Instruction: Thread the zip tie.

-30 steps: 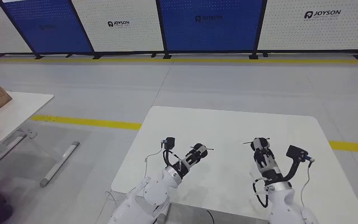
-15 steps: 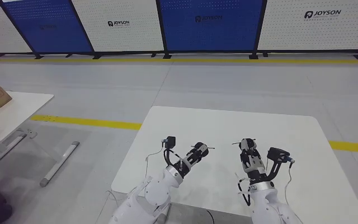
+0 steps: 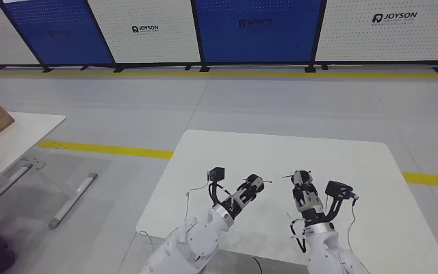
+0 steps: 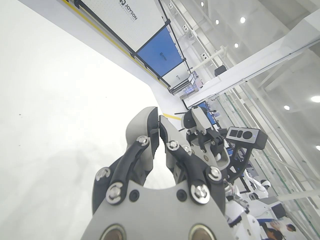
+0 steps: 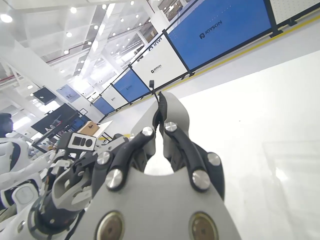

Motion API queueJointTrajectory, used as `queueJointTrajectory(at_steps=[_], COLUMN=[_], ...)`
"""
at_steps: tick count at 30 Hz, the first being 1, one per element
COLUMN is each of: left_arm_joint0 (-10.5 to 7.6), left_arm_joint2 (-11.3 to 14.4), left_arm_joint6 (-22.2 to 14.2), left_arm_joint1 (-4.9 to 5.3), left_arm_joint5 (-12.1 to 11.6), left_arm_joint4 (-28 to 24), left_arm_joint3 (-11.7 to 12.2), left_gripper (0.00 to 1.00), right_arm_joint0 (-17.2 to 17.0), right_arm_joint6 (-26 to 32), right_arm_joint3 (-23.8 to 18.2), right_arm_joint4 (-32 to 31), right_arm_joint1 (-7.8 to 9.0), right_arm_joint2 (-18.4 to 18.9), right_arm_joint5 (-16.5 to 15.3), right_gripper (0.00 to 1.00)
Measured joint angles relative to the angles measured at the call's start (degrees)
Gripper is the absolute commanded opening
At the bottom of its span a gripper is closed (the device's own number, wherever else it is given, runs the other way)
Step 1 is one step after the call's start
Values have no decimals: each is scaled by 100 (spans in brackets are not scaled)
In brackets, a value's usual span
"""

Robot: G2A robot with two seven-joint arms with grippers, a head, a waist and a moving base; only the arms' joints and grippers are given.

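1. While the black plastic zip tie (image 5: 151,83) sits in the right gripper (image 5: 160,99), the fingers are pressed together on its strap. The small square head stands free just beside the fingertips, held up off the white surface (image 3: 274,147).
2. The tie's long axis runs across those fingers, so the head points off to one side of the gripper.
3. The left gripper (image 4: 158,116) also has its fingers pressed together. Nothing pokes out of them in its own wrist view. In the top view a thin dark sliver (image 3: 265,181) lies at its tips, too small to name.
4. In the top view the two grippers stand side by side over the near part of the surface, apart. The left one angles across toward the right one.
5. The coming move probably turns on that gap. The head lies to the right of the left fingertips, and the right arm already holds it, so the right arm is the nearer. Threading will need the tail lined up with the head's slot, and I cannot trace the tail.
6. The views add different things:
   - The right wrist view gives the head and the strap between the pads.
   - The left wrist view gives the right gripper side-on, farther off, with thin black stubs on either side of its tips.
   - The top view gives the spacing between the arms.
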Motion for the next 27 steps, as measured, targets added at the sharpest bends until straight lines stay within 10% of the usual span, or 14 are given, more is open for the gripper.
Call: queueJointTrajectory(at_steps=[27], left_arm_joint0=[0], left_arm_joint2=[0], left_arm_joint6=[0], left_arm_joint1=[0], left_arm_joint5=[0], left_arm_joint4=[0], left_arm_joint3=[0], left_gripper=[0], right_arm_joint0=[83], right_arm_joint6=[-35], right_arm_joint3=[161], right_arm_joint4=[-139], right_arm_joint1=[-72], right_arm_joint2=[-186], right_arm_joint5=[-136], right_gripper=[0])
